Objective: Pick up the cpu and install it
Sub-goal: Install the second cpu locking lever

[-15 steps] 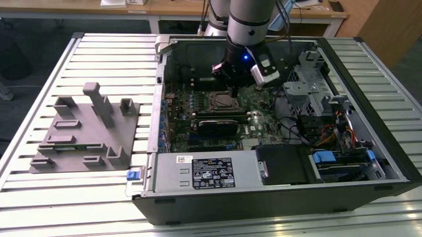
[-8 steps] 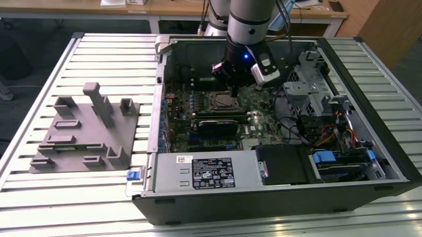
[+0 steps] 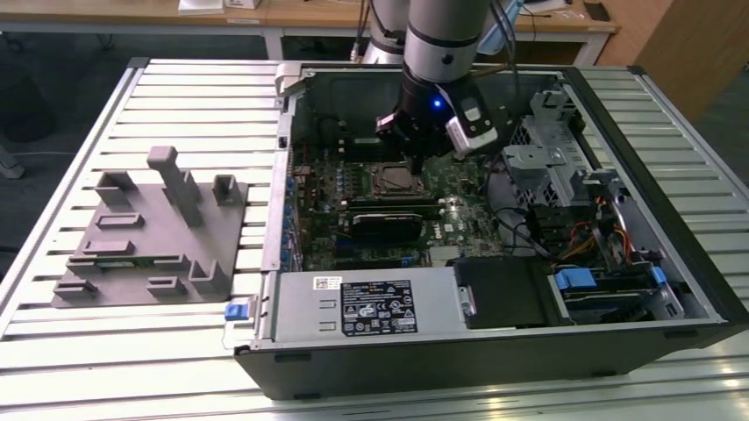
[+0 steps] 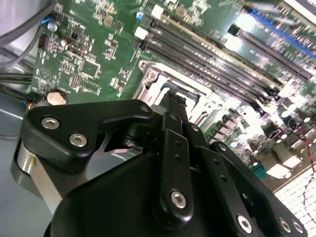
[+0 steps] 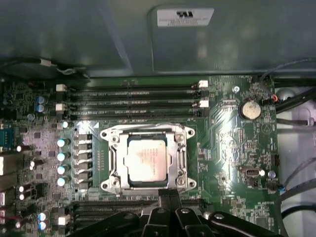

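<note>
The cpu (image 5: 148, 158), a flat square chip with a pale silvery top, lies inside the metal-rimmed socket frame (image 5: 113, 163) on the green motherboard. My gripper (image 5: 168, 196) hangs just above the board at the socket's edge, beside the chip and not touching it. Its two thin black fingers (image 4: 174, 104) are pressed together with nothing between them. In the exterior view the gripper (image 3: 419, 160) reaches down into the open computer case, just over the socket frame (image 3: 394, 180).
Memory slots (image 5: 133, 98) run along two opposite sides of the socket, and a coin cell (image 5: 250, 109) sits nearby. The case holds a power supply (image 3: 363, 303) and a drive cage with cables (image 3: 574, 175). A grey plastic block with posts (image 3: 146, 237) stands outside at the exterior view's left.
</note>
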Controlling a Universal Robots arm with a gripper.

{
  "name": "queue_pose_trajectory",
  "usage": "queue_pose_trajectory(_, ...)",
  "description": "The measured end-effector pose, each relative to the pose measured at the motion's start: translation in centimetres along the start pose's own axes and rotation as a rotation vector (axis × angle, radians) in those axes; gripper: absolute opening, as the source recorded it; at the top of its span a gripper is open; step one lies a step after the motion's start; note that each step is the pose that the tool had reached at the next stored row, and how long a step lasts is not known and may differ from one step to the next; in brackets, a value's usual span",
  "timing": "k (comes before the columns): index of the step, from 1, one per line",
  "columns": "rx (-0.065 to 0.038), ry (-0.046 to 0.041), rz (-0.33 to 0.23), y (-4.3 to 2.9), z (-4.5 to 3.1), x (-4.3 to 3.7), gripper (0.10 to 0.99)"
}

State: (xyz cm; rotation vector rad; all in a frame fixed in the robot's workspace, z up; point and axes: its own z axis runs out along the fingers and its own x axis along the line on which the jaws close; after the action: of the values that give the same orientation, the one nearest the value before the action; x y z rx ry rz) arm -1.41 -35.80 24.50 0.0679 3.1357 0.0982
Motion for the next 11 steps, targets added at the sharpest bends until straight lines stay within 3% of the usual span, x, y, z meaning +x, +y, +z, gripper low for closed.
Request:
queue_pose_trajectory(5,0.000,0.0000,0.000,-0.98,-0.06,0.01,0.106)
queue_pose_trajectory(11,-0.006,0.0018,0.000,-1.07,-0.07,0.02,0.106)
